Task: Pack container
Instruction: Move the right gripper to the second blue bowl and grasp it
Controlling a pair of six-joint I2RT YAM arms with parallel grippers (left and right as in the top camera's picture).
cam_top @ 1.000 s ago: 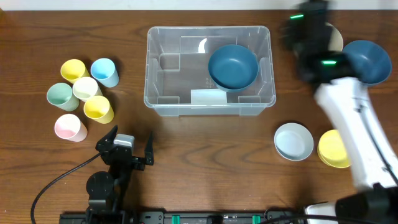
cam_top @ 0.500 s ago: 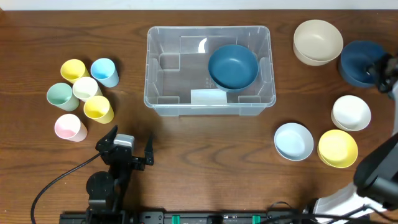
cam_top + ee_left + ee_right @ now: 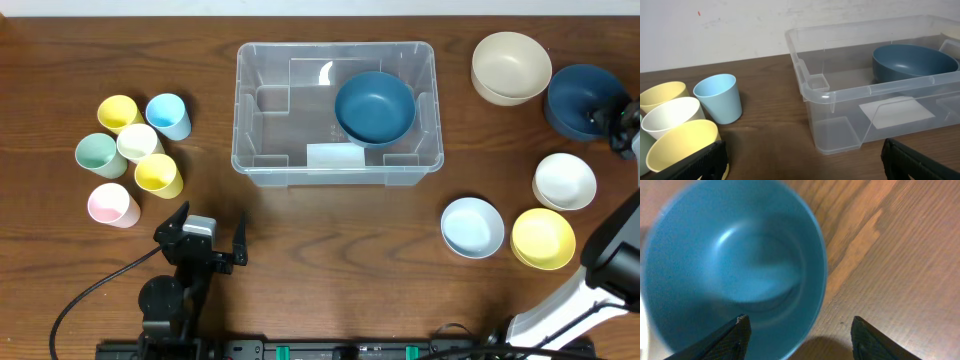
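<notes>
The table (image 3: 330, 260) is brown wood with a streaked grain and a soft, low sheen. The container (image 3: 285, 110) is clear, smooth plastic, glossy enough to carry a white glint on its far wall, and the dark blue bowl (image 3: 374, 107) in it looks like smooth, satin plastic. The teal-blue bowl (image 3: 730, 265) in the right wrist view has a smooth inside with a pale highlight, and the pastel cups (image 3: 137, 143) look smooth and matt.

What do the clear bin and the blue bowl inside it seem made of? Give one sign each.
The container: likely clear glossy plastic; the table shows through it and ribs are moulded in. The blue bowl: probably plastic, smooth with a soft sheen; glazed ceramic cannot be ruled out.
</notes>
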